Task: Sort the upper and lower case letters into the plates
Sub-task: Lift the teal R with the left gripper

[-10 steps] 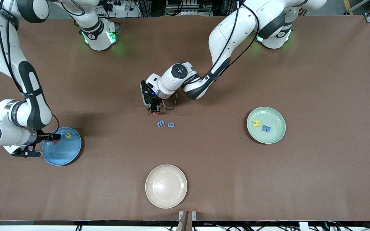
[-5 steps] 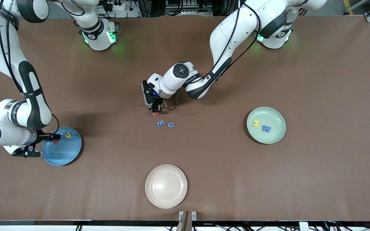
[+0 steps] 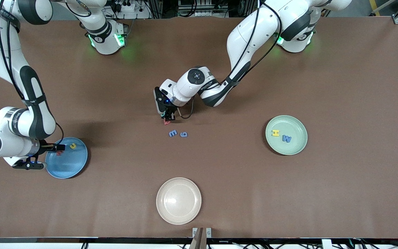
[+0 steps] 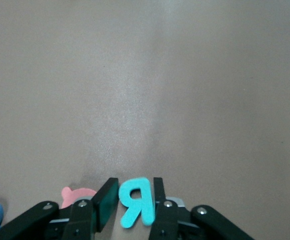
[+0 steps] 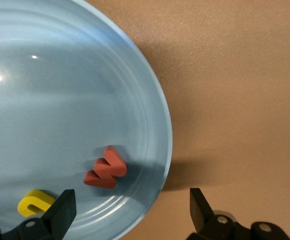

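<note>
Step in hand: left arm picks a letter from the loose group at mid-desk. Left pincer (image 3: 166, 118) sits low over the desk (image 3: 219, 193), fingers narrowed on a teal R (image 4: 135, 201); the wrist view shows the R upright between the two pads, touching one finger (image 4: 106, 203), so I judge it gripped. A pink-red letter (image 4: 76, 195) lies on the desk just beside that finger, only partly seen. In the front view the R itself is mostly hidden under the pincer; only a teal bit shows, beside the reddish one.

Two blue letters, a lower-case m and a g-like one (image 3: 183, 134), lie at about 5 o'clock from the left pincer, near it, touching nothing.

Next move, as I judge: lift straight up without dragging the pink-red neighbour, then carry the R to the mint plate (image 3: 297, 147) out at 3 o'clock, where a yellow H (image 3: 275, 132) and blue M (image 3: 286, 139) already sit. An upper-case R belongs there.

Right pincer (image 5: 129, 212) hovers over the rim of the blue plate (image 5: 59, 75) at the right arm's end, fingers wide and holding nothing. A red w-like letter (image 5: 105, 168) and a yellow c-like letter (image 5: 36, 201) lie in that plate, so the drop looks done. Right arm waits.

Cream plate (image 3: 178, 201) at 6 o'clock holds nothing.

Sorted so far, by my count: four letters.
</note>
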You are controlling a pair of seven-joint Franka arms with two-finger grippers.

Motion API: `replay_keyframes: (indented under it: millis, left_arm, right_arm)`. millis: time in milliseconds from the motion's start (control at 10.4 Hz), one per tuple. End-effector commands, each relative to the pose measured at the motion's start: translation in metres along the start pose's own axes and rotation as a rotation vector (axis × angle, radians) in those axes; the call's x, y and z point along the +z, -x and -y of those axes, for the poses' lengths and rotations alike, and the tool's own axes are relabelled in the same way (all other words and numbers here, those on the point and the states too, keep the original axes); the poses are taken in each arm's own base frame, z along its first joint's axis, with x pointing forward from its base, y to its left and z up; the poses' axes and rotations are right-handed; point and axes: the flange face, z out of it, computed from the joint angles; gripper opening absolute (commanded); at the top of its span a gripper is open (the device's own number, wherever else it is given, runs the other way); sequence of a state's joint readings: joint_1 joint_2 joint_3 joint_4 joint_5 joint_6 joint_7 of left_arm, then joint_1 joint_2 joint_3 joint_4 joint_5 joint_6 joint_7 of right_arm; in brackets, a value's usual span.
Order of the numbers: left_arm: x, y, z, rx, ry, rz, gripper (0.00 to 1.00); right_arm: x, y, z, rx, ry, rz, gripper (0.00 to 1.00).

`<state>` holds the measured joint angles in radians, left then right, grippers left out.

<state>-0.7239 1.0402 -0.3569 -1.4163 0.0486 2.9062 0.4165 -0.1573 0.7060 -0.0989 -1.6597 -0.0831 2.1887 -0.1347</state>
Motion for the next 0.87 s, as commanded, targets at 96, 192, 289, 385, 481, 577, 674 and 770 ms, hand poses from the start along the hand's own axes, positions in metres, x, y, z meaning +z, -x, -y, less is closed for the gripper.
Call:
replay_keyframes:
  millis: [96,192,289,385,481,577,674,770]
  left_arm:
    - [0.021,0.052,0.008,-0.035,0.026,0.121,0.22]
    - [0.021,0.051,0.008,-0.036,0.025,0.12,0.22]
    - [0.02,0.05,0.008,-0.039,0.025,0.119,0.22]
    - [0.019,0.048,0.009,-0.038,0.022,0.115,0.21]
    - [0.012,0.04,0.009,-0.038,0.019,0.102,0.2]
    - [0.008,0.033,0.002,-0.054,0.031,0.096,0.16]
    - [0.005,0.029,0.001,-0.074,0.03,0.092,0.16]
    - [0.003,0.027,0.0,-0.088,0.029,0.089,0.16]
  right_arm:
    - [-0.001,-0.003,-0.004,-0.011,0.01,-0.006,1.0]
    - [-0.001,-0.003,-0.005,-0.011,0.009,-0.006,1.0]
    - [-0.003,-0.003,-0.002,-0.015,0.01,-0.008,1.0]
    - [-0.003,-0.003,-0.002,-0.014,0.008,-0.008,1.0]
    - [-0.004,-0.003,-0.002,-0.013,0.007,-0.008,1.0]
    - [-0.005,-0.003,-0.002,-0.013,0.006,-0.01,1.0]
    - [-0.005,-0.004,-0.001,-0.015,0.007,-0.01,1.0]
    - [-0.007,-0.003,0.001,-0.013,0.005,-0.008,1.0]
